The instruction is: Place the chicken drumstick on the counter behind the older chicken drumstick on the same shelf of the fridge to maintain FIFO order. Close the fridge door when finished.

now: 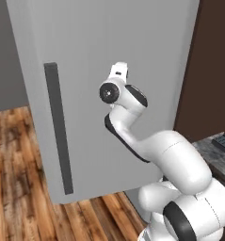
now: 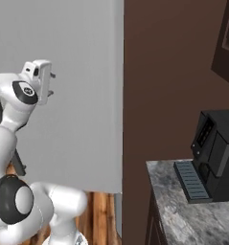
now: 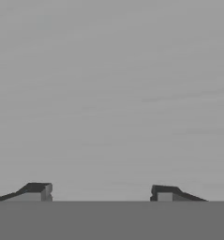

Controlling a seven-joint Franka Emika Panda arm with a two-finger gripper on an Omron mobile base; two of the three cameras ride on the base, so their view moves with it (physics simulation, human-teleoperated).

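Observation:
The fridge door [image 1: 100, 42] is a tall flat grey panel, and its dark vertical bar handle [image 1: 58, 127] runs along its left edge. My gripper [image 2: 52, 83] points straight at the door's face, partway up, with the fingertips at or very near the panel. In the hand view the gripper [image 3: 101, 192] is open, its two dark fingertips [image 3: 36, 191] wide apart with nothing between them, in front of plain grey door. The chicken drumsticks and the shelf are hidden behind the door.
The marbled counter [image 2: 192, 215] lies to the right with a black coffee machine [image 2: 216, 153] on it. Dark brown cabinet wall [image 2: 168, 72] stands right of the door. Wood floor [image 1: 15, 179] spreads to the left below the door.

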